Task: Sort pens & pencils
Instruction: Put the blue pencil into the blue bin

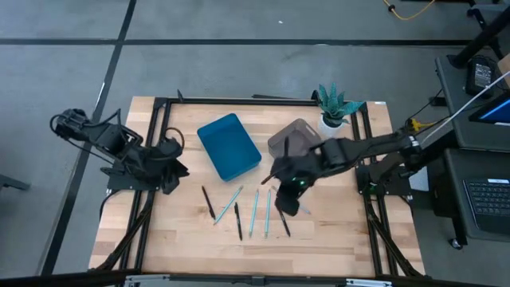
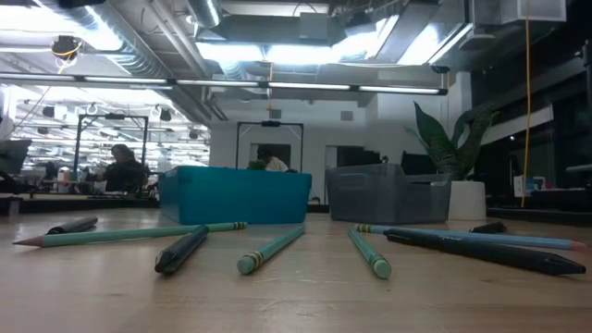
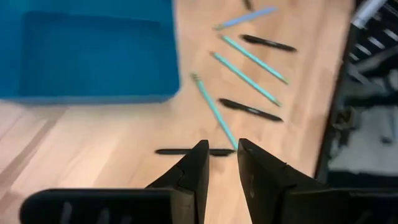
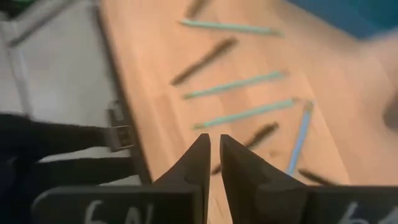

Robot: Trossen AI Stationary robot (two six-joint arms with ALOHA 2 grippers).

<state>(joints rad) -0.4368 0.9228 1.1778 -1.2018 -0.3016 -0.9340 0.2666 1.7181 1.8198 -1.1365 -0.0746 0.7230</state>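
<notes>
**Pens and pencils scattered, both arms empty**

We see the pens & pencils [image 1: 243, 209] lying loose on the desk [image 1: 183, 243], lower centre, below the blue tray [image 1: 229, 146] and grey bin [image 1: 293, 135]. The right gripper [image 1: 288, 191], clenched and empty, hovers over them; the left gripper [image 1: 177, 177] waits released at left.
</notes>
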